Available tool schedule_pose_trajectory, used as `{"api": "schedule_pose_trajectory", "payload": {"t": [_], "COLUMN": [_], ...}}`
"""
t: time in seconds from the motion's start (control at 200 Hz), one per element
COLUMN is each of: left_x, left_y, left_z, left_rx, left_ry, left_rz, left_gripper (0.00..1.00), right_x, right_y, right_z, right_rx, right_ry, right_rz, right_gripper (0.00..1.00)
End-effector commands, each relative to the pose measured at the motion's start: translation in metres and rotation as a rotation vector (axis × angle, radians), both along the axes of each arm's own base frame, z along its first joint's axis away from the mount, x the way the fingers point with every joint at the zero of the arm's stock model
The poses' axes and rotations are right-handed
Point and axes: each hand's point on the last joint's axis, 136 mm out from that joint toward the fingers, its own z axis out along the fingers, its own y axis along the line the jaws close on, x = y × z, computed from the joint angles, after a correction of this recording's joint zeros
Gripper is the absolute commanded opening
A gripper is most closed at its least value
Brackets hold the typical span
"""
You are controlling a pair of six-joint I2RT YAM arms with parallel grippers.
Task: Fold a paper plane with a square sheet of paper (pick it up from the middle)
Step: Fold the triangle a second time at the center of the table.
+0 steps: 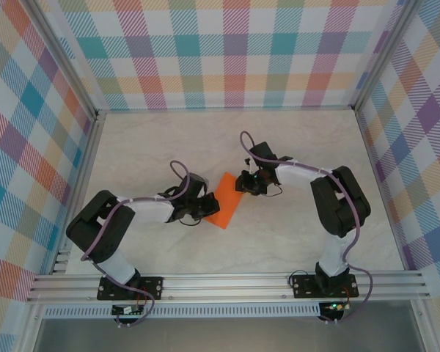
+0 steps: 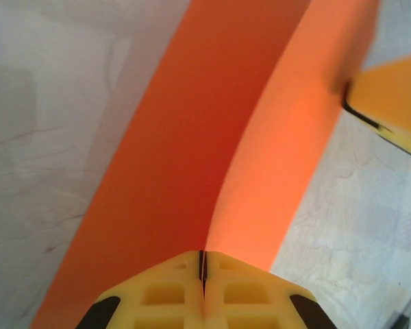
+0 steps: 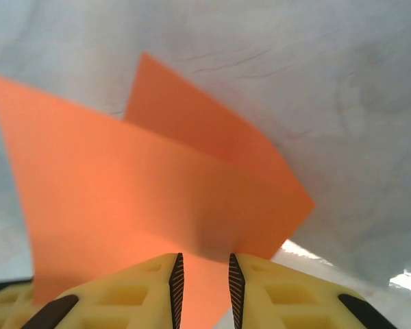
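The square sheet of paper is bright orange and folded into a long double-layered strip, lying slanted at mid-table between the two arms. My left gripper is at the strip's lower left end. In the left wrist view its yellow jaws are shut on the paper, whose two layers rise away from them. My right gripper is at the strip's upper right end. Its jaws stand a little apart, with the paper's edge in the gap between them. The paper plane is not yet made.
The marbled white table top is boxed in by checked walls at the back and on both sides. An aluminium rail carrying the arm bases runs along the near edge.
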Motion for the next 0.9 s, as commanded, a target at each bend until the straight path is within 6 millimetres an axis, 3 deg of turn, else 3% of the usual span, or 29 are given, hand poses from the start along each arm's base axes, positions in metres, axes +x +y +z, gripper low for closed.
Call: {"api": "schedule_pose_trajectory", "payload": {"t": [0.0, 0.275, 0.385, 0.46, 0.63, 0.785, 0.895], "left_x": [0.008, 0.006, 0.005, 0.005, 0.001, -0.007, -0.013], "left_y": [0.022, 0.021, 0.012, 0.016, 0.042, 0.085, 0.110], "left_z": [0.005, 0.016, 0.025, 0.030, 0.053, 0.090, 0.118], "left_rx": [0.038, -0.008, -0.054, -0.035, 0.045, 0.182, 0.264], "left_ry": [-0.017, -0.004, 0.008, 0.007, -0.050, -0.134, -0.187], "left_rz": [0.132, 0.172, 0.154, 0.168, 0.232, 0.301, 0.335], "left_gripper": [0.01, 0.04, 0.05, 0.05, 0.04, 0.04, 0.05], "right_x": [-0.011, -0.024, -0.023, -0.023, -0.027, -0.028, -0.028], "right_y": [0.015, 0.035, 0.030, 0.023, 0.019, 0.017, 0.016], "right_z": [0.018, 0.017, 0.025, 0.032, 0.062, 0.098, 0.112], "right_rx": [0.078, 0.116, 0.113, 0.103, 0.142, 0.186, 0.200], "right_ry": [-0.025, 0.002, -0.025, -0.050, -0.096, -0.173, -0.204], "right_rz": [0.061, 0.098, 0.058, 0.021, -0.005, -0.011, -0.009], "right_gripper": [0.25, 0.24, 0.24, 0.24, 0.24, 0.25, 0.26]}}
